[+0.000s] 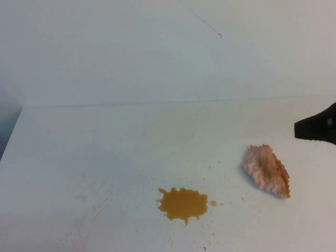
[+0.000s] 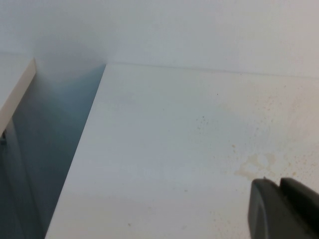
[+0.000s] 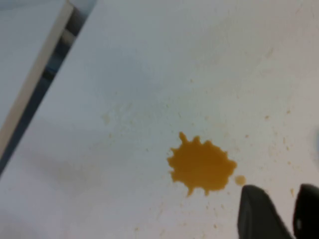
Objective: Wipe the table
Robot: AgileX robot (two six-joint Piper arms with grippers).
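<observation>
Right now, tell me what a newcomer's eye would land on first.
The orange-brown spill on the white table, near its front, stands out first. A crumpled orange-and-white cloth lies to its right. The right gripper hovers open beyond the cloth, far right; the left gripper hangs over the table's left side.

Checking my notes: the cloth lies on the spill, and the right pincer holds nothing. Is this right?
No: the high view shows the cloth apart from the spill, to its right. The right pincer, at the right of the table, holds nothing. The left pincer hovers at its left.
</observation>
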